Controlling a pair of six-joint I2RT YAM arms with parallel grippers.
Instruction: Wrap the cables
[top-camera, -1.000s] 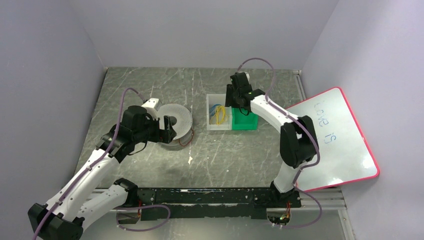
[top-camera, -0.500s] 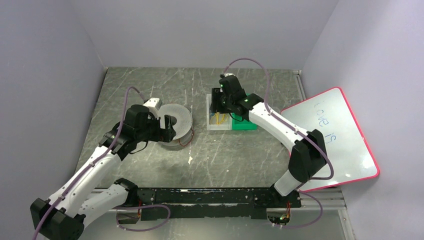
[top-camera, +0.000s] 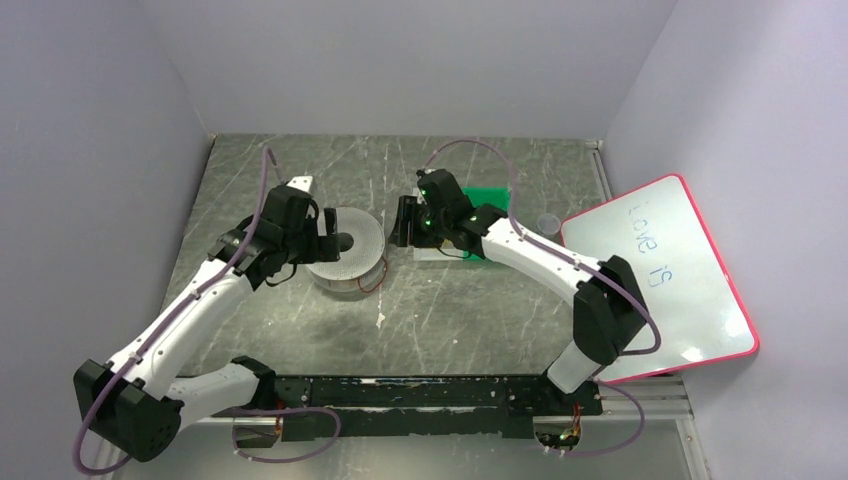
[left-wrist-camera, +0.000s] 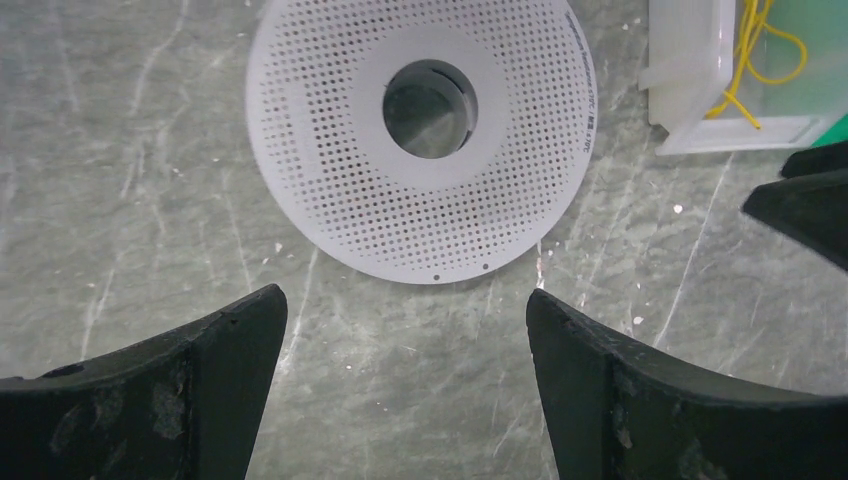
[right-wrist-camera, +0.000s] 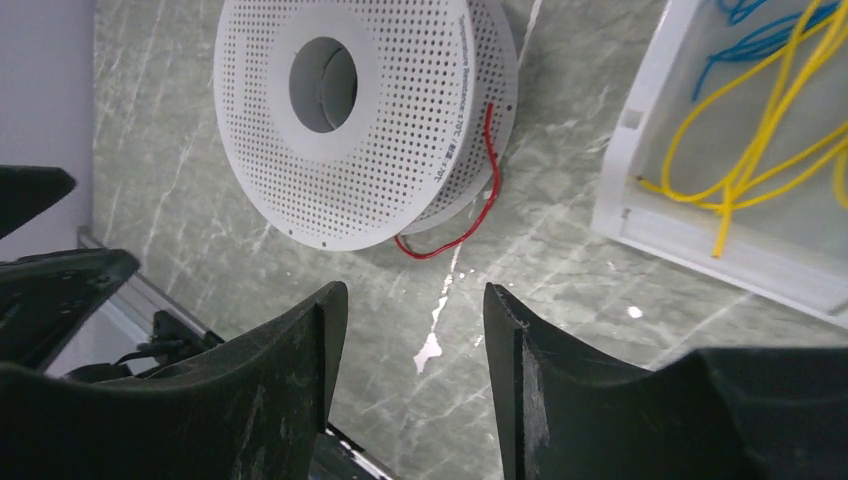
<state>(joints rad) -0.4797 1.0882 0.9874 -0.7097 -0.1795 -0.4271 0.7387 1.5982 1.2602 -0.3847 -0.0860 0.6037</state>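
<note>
At frame center, left gripper (left-wrist-camera: 405, 308) gapes wide, empty, over the perforated spool (left-wrist-camera: 330, 150); right gripper (right-wrist-camera: 415, 292) half open, empty. Yellow cables (right-wrist-camera: 745, 150) lie in white tray (right-wrist-camera: 628, 150), upper right; red cable (right-wrist-camera: 493, 175) hugs spool rim.

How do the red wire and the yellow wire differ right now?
The thin red wire trails from the perforated white spool onto the table; the thin yellow wire lies looped inside the clear plastic tray. Red shows one short curve, yellow several long strands. Both lie ungripped.
</note>
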